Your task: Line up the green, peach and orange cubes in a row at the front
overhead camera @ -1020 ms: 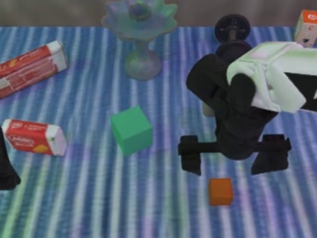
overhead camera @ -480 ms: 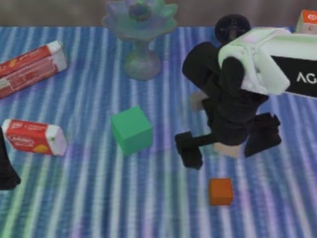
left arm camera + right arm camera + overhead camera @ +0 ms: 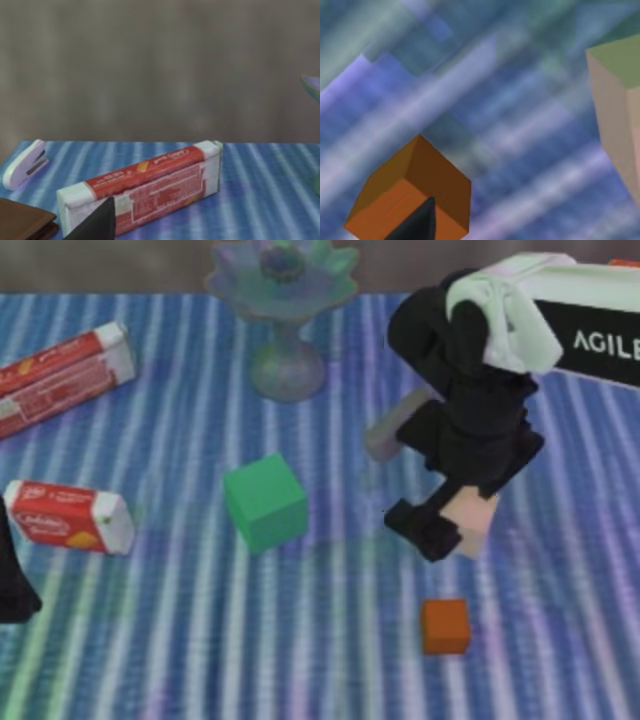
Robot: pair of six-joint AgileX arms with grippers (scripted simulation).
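your left gripper (image 3: 12, 585) is parked at the left edge of the bench (image 3: 300, 670), just beside a red-and-white box (image 3: 70, 517). i cannot tell whether it is released or clenched, and it has no part in this step.

the green cube (image 3: 265, 502) sits well to the left of your right gripper (image 3: 460, 518), flat on the bench and apart from everything else.

your right gripper is the one at work, open wide and not yet holding the peach cube (image 3: 475, 525). neither dark finger presses the cube. the right wrist view shows the cube close at the frame edge, and it stands on the bench, not in the grip, by my judgement.

the orange cube (image 3: 445, 626) lies just in front of the right gripper, toward the front edge.

the step in hand looks like reaching for the peach cube. bring the open fingers down on either side of it, without nudging either neighbour.
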